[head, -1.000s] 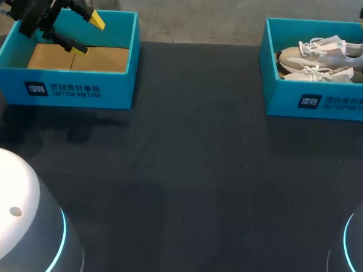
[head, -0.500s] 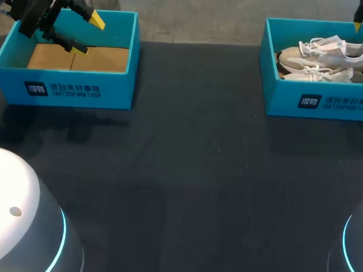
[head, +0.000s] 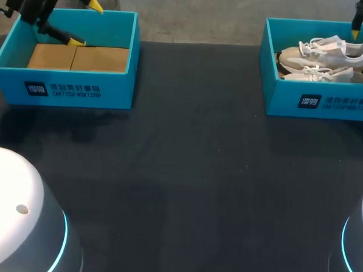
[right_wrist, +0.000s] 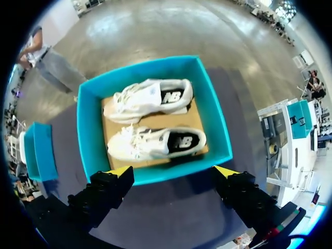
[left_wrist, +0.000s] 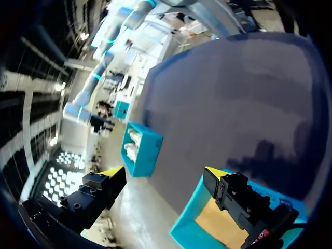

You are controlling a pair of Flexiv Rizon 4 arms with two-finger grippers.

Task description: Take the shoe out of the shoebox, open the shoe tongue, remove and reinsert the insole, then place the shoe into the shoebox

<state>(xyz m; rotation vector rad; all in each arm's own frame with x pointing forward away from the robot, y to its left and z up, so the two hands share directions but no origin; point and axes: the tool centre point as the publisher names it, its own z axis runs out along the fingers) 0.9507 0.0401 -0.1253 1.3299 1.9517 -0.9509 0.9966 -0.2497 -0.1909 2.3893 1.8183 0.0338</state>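
Robot lab workstation, I reckon. My left arm base (head: 18, 225) and right arm base (head: 360, 243), white with cyan light rings, at table (head: 185, 173) draped in black cloth. Staged props: teal shoebox (head: 62, 90) far left, matching shoebox (head: 320, 102) far right with pair of white sneakers (head: 326, 53).

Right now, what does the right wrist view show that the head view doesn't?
Only the right wrist view: both fingers of the right gripper, open, with the teal cardboard shoebox ahead and the two white lace-up sneakers in it whole, on their soles. Only the head view: the left gripper, open, at the second teal box, and that box's bare brown floor. Both: the two boxes, the sneakers, the dark tablecloth.
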